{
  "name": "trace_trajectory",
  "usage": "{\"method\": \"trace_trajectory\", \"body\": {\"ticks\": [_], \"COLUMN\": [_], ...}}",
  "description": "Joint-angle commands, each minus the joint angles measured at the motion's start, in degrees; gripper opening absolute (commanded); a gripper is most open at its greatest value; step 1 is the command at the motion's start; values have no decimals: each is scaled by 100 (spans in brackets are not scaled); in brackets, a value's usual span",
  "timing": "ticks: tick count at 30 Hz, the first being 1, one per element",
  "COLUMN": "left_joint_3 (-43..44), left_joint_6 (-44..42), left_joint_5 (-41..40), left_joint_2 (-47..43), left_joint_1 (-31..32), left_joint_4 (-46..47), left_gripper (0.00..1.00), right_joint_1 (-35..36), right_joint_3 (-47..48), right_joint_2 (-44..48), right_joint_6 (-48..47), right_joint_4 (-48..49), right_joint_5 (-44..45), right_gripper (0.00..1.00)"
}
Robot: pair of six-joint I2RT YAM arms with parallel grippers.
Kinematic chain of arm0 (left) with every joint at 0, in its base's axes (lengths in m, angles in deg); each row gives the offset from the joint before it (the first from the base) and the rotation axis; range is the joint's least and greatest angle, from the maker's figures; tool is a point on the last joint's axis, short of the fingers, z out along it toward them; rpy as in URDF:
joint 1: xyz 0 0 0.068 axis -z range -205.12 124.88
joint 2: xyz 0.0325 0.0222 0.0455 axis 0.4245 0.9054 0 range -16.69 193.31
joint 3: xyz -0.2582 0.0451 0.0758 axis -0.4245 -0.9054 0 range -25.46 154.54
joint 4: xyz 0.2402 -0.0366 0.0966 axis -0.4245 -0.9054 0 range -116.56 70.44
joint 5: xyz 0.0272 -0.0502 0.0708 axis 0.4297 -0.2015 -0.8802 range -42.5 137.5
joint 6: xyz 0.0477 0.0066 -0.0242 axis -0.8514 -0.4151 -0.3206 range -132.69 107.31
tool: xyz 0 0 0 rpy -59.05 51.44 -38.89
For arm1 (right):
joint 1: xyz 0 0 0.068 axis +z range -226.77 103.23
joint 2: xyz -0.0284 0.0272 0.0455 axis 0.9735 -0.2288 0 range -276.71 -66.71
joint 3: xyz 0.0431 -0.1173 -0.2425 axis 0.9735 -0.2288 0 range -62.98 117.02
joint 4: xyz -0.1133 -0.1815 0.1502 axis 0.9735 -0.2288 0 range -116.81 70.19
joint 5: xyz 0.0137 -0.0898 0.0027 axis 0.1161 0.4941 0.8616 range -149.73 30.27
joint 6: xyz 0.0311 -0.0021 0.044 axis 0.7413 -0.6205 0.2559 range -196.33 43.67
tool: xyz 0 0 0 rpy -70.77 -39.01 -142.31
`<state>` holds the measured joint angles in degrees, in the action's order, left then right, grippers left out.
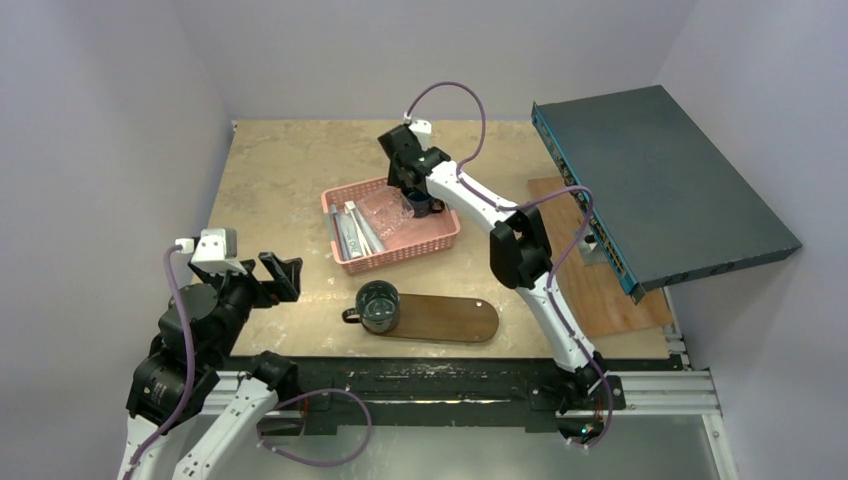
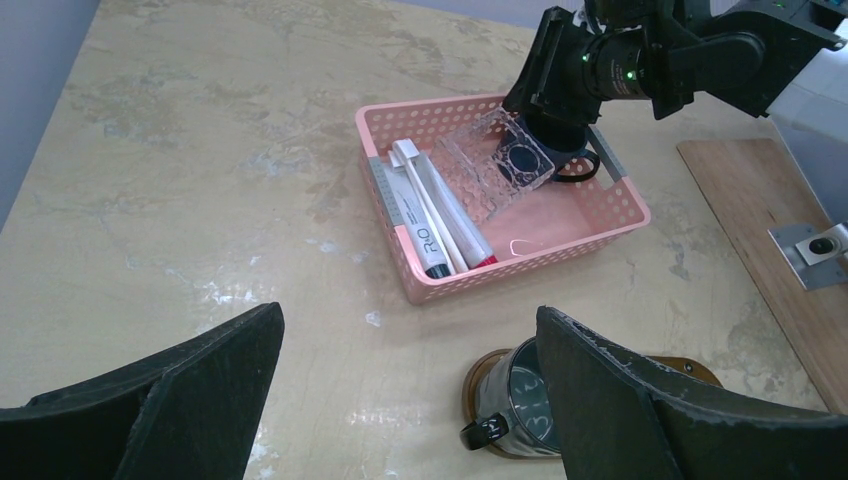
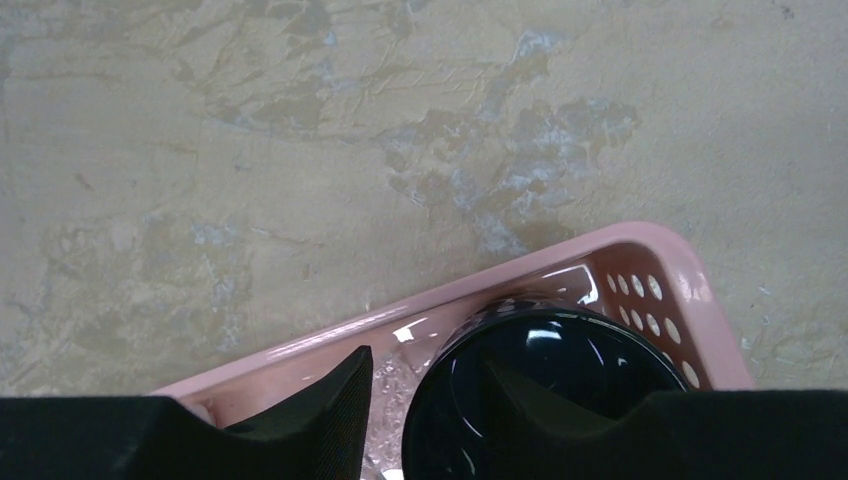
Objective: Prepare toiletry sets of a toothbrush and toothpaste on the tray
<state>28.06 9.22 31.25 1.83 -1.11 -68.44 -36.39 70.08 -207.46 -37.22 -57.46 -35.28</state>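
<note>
Toothpaste tubes (image 2: 420,235) and thin white toothbrushes (image 2: 447,232) of the toiletry sets lie bundled against the left wall of a pink mesh basket (image 2: 520,270), centre-left in the left wrist view. They are well apart from both sets of jaws. The left gripper (image 2: 408,320) hangs over bare worktop (image 1: 280,170) at the lower left of the top view, its jaws spread wide with nothing between them. The right gripper (image 3: 428,360) is down in the basket's opposite end, over a dark mug (image 3: 550,350). One finger sits outside the mug's rim and the other seems to sit inside it. The jaws are not pinching it yet.

The tubes and brushes lie flat, side by side, parallel to the basket's short left wall. Their long axes run from the upper left towards the lower right of the left wrist view. The caps are at the lower end, one dark and one red. The tubes are pale grey-white, and one bears dark lettering.

Between them and the dark mug a clear tumbler (image 2: 490,160) lies tipped. The dark brown oval tray (image 1: 450,318) sits below the basket in the top view, long axis left to right. A second mug (image 1: 378,305) stands on its left end, and none of the sets is on it.
</note>
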Motion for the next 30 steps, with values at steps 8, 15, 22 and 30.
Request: {"method": "trace_trajectory", "body": {"ticks": [8, 15, 22, 30], "left_joint_3": [-21, -32, -26, -17], "left_joint_6": [-11, -9, -20, -20], "left_joint_5": [43, 60, 61, 35], "left_joint_2": [-42, -25, 27, 80], "left_joint_1": [-28, -28, -32, -37], "left_joint_4": [224, 222, 218, 212], "left_gripper": [96, 96, 96, 96], "right_joint_1": [-82, -132, -136, -132], "right_joint_3": [-16, -147, -373, -829], "right_joint_2": [-87, 28, 345, 1109], "right_joint_6": [118, 20, -40, -221], "right_joint_4": [58, 69, 142, 480], "right_joint_5": [-202, -370, -417, 60], "right_gripper": [36, 13, 0, 0]}}
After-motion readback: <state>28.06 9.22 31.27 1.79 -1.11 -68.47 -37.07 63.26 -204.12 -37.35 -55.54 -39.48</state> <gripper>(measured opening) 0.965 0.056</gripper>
